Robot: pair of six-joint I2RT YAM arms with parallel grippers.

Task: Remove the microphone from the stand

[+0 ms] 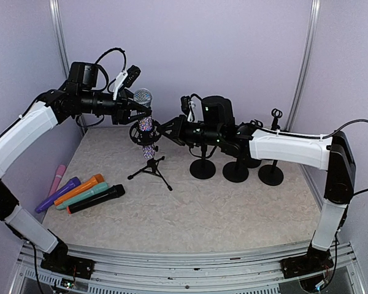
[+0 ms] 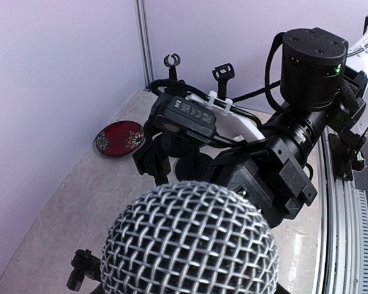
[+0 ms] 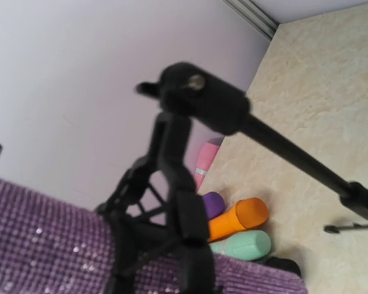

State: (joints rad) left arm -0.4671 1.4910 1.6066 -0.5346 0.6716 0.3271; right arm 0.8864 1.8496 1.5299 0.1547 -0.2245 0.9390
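Toward the far-left part of the tabletop (image 1: 221, 214), the microphone (image 1: 146, 125) stood in the clip (image 1: 137, 132) of the tripod stand (image 1: 151, 169). Its long axis was near upright, mesh head up, purple glitter body running down thru the clip. L gripper (image 1: 137, 109) reached in from the left-edge side at neck level, just below the head. Top view showed its jaws pressed onto the neck, tho L wrist view gave mostly the mesh head close up, R gripper beyond it. R gripper (image 1: 164, 131) came in from the right-edge side, lower, at clip level, touching or v. near the clip. It was nearly pressed together, tho R wrist view showed only clip, stand legs and purple body. Judgement: mic sat btwn both grippers w/ L arm at the head end, so extraction would go up along the axis, R bracing the stand. Spare mics (image 1: 80, 191) lay near the left edge, close together.
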